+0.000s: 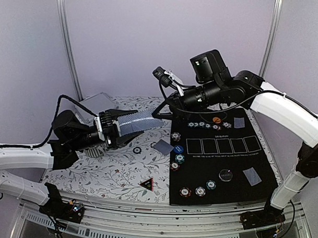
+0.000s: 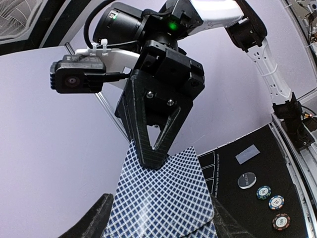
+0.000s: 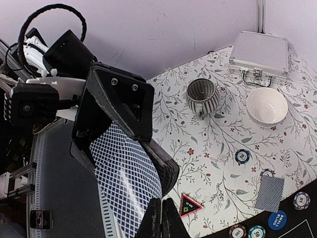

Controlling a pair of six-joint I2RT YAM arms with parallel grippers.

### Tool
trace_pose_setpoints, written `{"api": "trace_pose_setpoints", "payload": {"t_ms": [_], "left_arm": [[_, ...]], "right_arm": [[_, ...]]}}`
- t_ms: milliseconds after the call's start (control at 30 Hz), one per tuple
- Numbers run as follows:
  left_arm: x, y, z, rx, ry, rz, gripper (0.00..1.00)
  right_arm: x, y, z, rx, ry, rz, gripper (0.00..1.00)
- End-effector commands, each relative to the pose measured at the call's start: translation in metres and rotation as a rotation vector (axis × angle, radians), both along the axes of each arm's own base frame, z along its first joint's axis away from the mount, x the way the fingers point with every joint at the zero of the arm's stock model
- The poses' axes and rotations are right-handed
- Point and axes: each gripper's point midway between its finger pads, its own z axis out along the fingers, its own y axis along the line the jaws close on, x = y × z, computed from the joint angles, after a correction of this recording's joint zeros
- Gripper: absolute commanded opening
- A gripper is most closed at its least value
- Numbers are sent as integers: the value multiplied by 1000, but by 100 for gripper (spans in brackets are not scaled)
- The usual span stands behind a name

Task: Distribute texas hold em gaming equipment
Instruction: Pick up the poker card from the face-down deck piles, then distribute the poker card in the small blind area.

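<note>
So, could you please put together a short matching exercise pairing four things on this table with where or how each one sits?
1 card deck
2 striped mug
3 blue button
4 silver case

A lying on the black mat
B closed, at the floral cloth's far edge
C gripped in the left hand
D upright on that cloth

Pairs: 1-C, 2-D, 3-A, 4-B
</note>
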Motion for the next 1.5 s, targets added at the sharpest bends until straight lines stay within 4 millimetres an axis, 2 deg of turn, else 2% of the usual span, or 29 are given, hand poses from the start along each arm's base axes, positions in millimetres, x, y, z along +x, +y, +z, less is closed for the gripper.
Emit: {"api": "trace_pose_setpoints", "payload": {"t_ms": [0,167,333,433,500,567,733,867,933,1000,1100,1267,1333,1467], "left_arm": [[-4,2,12,-32,-39,1,56],[-4,2,12,-34,-38,-3,56],[-4,2,12,-35,-38,-3,56],[-5,2,13,-37,-39,-5,56],[-5,2,13,-38,-39,-6,56],[-6,2,14,-39,-40,-7,56],[-7,3,16,-42,-45,-8,56],[-8,4,17,-45,-46,-9,56],[-8,4,18,-47,-49,-9,56],[-9,4,19,-48,-50,-11,56],[-9,5,19,-49,-53,-10,56],[-10,6,22,-54,-59,-9,56],[-11,6,23,-54,-61,-13,56],[-12,6,23,-55,-61,-12,56]], "right_arm": [[-4,-19,48,91,-61,13,1],[-8,-34,84,206,-47,54,1],[3,-50,105,328,-28,50,1],[20,-59,113,399,0,0,1],[45,-63,108,412,6,-109,1],[76,-65,90,396,11,-268,1],[133,-59,22,394,66,-510,1],[158,-57,-50,477,273,-675,1],[169,-54,-96,446,380,-757,1],[177,-48,-131,429,472,-818,1],[177,-33,-175,390,592,-852,1],[175,-35,-233,351,766,-955,1],[175,-34,-243,357,821,-977,1],[175,-25,-246,352,871,-961,1]]}}
